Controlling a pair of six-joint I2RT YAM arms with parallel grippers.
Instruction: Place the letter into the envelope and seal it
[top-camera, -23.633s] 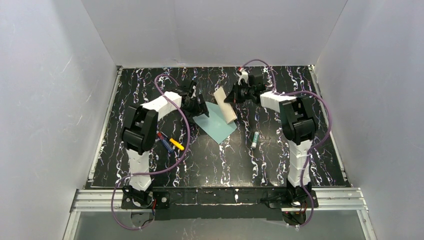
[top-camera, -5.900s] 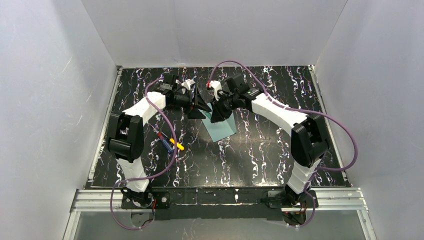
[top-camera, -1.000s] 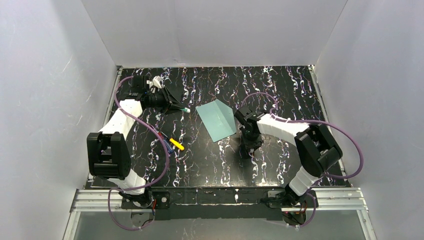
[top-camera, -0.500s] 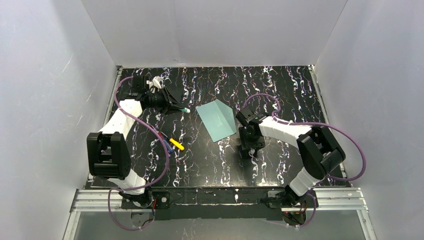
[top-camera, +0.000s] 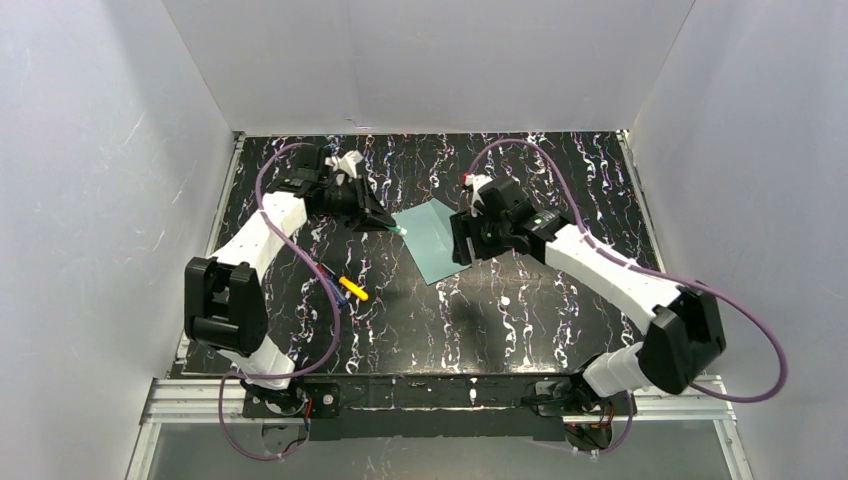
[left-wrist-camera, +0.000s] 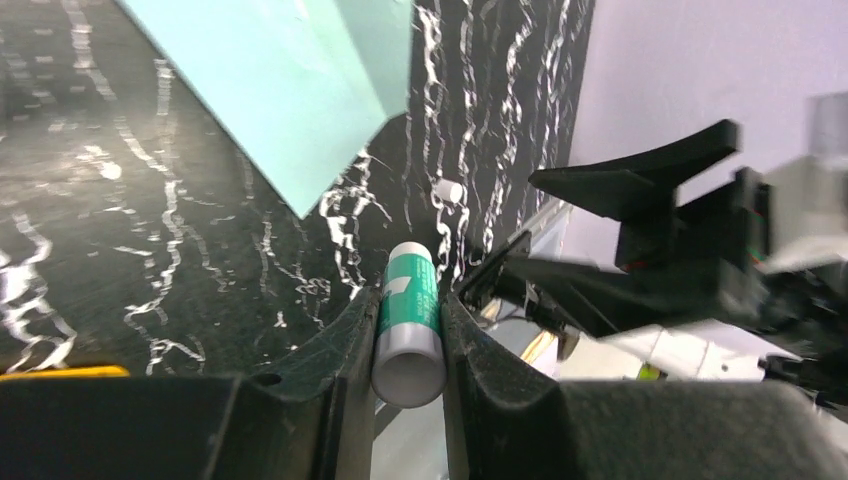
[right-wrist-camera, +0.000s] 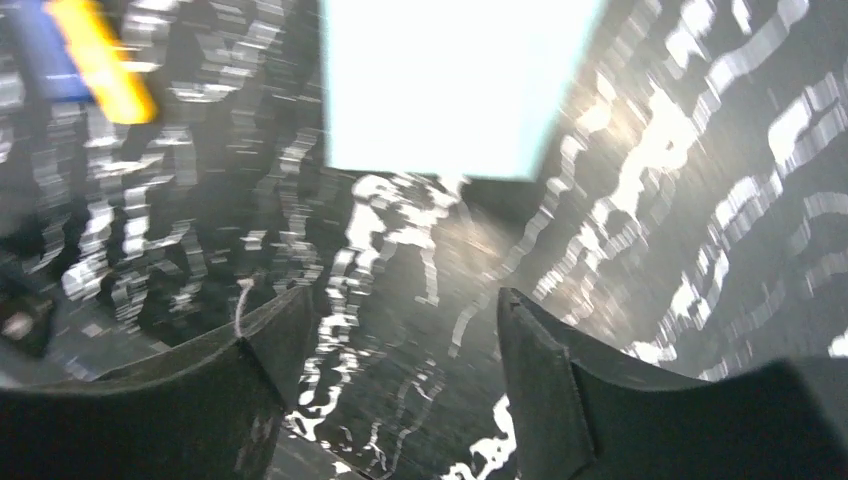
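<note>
Top external view shows no tan letter anywhere; it is probably already inside the teal envelope (top-camera: 432, 240), which lies flat at mid-frame on the worktop (top-camera: 520, 320). The right fingers (right-wrist-camera: 540, 350), spread apart and empty, hover at its right edge, perhaps to steady it. Only the left wrist view shows clearly the left fingers (left-wrist-camera: 350, 350) clamped on a glue stick (left-wrist-camera: 408, 320), likely for sealing, with a small white cap (left-wrist-camera: 447, 190) lying beyond it.

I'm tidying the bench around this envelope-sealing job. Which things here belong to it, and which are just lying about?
Part of the job:
teal envelope, flat on the table
glue stick, clamped in the left gripper
its small white cap, on the table
right gripper, open near the envelope
The letter is not visible.

Lying about:
yellow screwdriver and blue screwdriver beside it
</note>
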